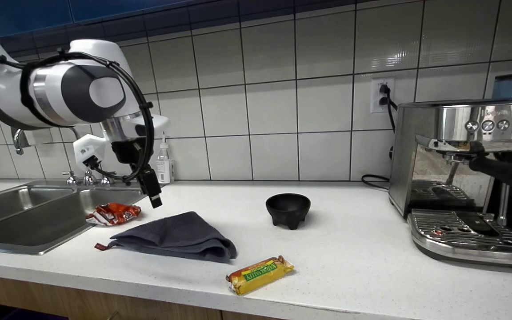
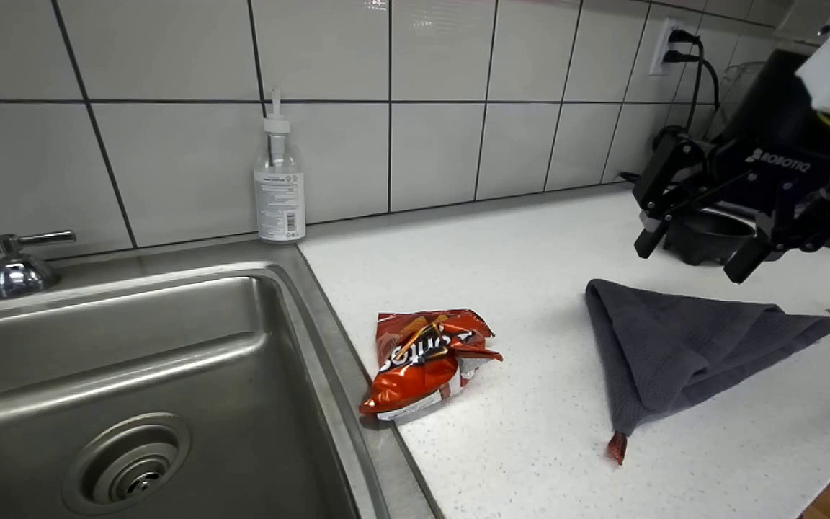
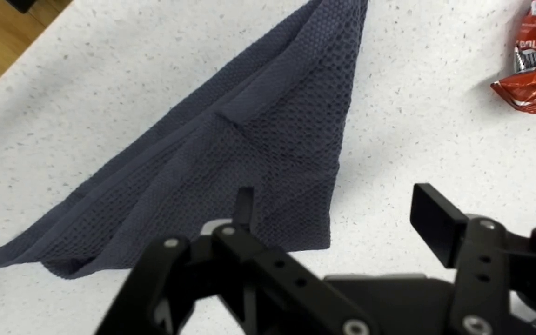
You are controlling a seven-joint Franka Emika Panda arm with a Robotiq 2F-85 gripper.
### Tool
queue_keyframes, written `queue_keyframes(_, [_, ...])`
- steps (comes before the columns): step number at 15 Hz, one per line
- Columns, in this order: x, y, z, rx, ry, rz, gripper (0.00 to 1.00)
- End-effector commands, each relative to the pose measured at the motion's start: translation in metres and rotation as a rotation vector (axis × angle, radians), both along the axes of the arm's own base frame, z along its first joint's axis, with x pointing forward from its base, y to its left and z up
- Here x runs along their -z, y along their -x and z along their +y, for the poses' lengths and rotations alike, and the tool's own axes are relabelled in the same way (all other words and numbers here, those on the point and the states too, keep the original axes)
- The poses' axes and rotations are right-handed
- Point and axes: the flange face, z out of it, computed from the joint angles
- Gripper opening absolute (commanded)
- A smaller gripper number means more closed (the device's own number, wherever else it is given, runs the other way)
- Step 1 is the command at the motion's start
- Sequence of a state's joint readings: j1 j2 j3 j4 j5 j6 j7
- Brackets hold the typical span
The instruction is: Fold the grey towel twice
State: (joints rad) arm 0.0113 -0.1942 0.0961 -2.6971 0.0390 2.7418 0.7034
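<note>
The hand (image 2: 692, 258) is held above the grey towel (image 2: 689, 346), jaws apart, nothing gripped, presumably so the layered, roughly triangular folds are left undisturbed. "ROBOTIQ" is printed on the hand, "NATURE VALLEY" on the snack bar (image 1: 260, 274) below it, past the towel; the chip bag (image 2: 429, 360), lower and off to its side, is only partly legible.
</note>
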Motion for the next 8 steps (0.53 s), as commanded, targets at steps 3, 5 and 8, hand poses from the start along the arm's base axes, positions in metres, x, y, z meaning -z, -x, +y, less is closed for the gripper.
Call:
queue_keyframes(3, [0.0, 0.004, -0.007, 0.007, -0.002, 0.01, 1.0])
queue_keyframes(5, [0.001, 0.004, -0.012, 0.011, -0.008, 0.019, 1.0])
queue_keyframes(8, [0.0, 0.004, -0.022, 0.013, -0.011, 0.027, 1.0])
